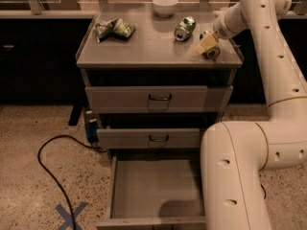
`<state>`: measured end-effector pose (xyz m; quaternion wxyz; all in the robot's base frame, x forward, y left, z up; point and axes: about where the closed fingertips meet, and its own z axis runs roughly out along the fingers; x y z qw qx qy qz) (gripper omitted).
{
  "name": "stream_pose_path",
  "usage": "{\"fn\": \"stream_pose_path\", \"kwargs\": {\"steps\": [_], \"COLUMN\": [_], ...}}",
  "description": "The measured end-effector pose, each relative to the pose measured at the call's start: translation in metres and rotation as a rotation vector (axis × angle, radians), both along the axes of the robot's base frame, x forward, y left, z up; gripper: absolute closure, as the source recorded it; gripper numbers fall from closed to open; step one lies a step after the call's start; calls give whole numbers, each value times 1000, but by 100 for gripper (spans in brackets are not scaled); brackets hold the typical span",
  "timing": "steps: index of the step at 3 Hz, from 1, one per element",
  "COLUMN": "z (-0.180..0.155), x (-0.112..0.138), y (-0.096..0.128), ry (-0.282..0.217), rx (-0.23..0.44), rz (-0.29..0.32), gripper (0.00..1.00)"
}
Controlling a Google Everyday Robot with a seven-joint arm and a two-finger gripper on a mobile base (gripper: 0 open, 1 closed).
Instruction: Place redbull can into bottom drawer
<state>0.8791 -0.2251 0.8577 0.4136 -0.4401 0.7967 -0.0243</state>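
Note:
The redbull can lies on its side at the right front corner of the cabinet top, its round end facing the camera. My gripper is down on the can, partly covering it from above and the left. The bottom drawer is pulled out and its grey floor is bare. My arm's thick lower link hides the drawer's right side.
A fatter green can lies on its side left of the gripper. A white bowl stands at the back and a green snack bag lies at the left. The two upper drawers are closed. A black cable and a blue tape cross are on the floor.

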Motion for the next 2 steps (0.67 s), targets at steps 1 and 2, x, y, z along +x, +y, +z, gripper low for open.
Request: {"fn": "stream_pose_path", "kwargs": {"steps": [1, 2], "z": [-5, -7], "x": [3, 5], "y": [0, -2], "ry": [6, 9], "rx": [38, 72], "rz": [-24, -46], "gripper": [0, 0]}}
